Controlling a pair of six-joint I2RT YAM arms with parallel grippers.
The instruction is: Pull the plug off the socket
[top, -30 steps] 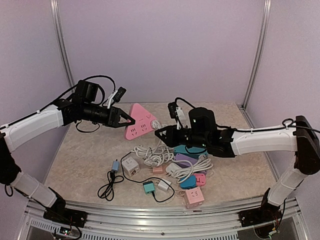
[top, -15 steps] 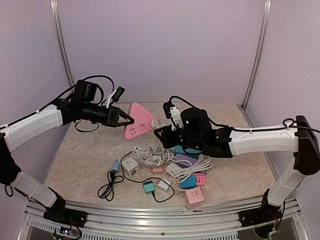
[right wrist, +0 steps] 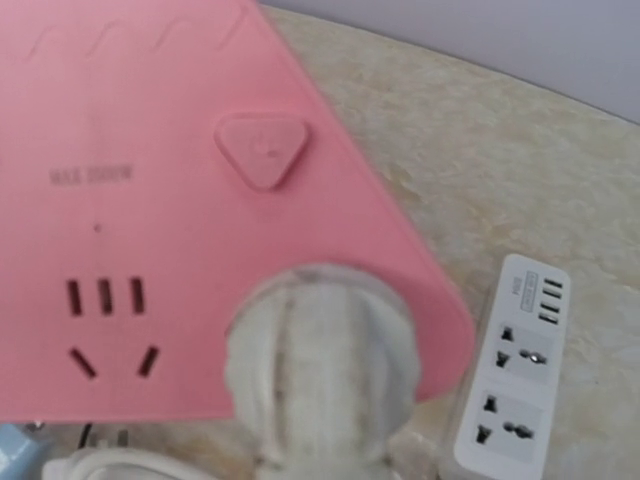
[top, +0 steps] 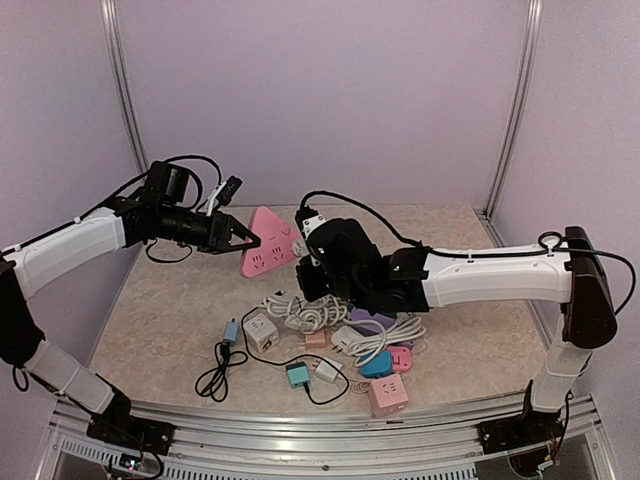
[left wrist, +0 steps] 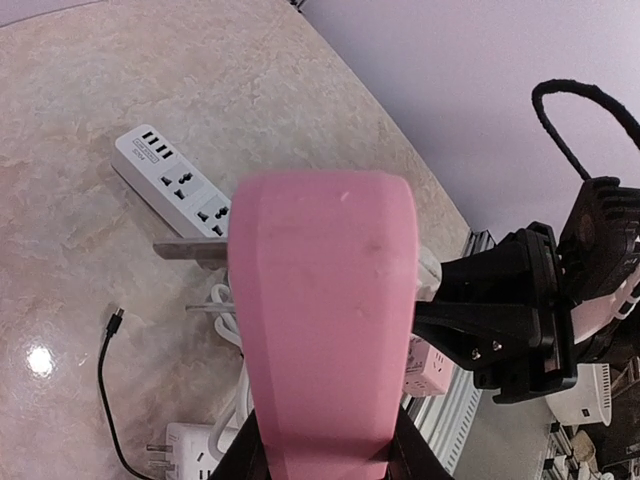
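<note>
Both arms have shifted left together: left gripper (top: 243,242) clamped on the raised socket (top: 265,245), right gripper (left wrist: 425,308) closed on the plug (right wrist: 320,370), which remains seated, so extraction is pending.

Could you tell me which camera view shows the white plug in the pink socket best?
The right wrist view: the white plug shows close up, seated in the pink triangular socket. In the top view it shows only small, by the right gripper; the left wrist view shows only that socket's edge.
</note>
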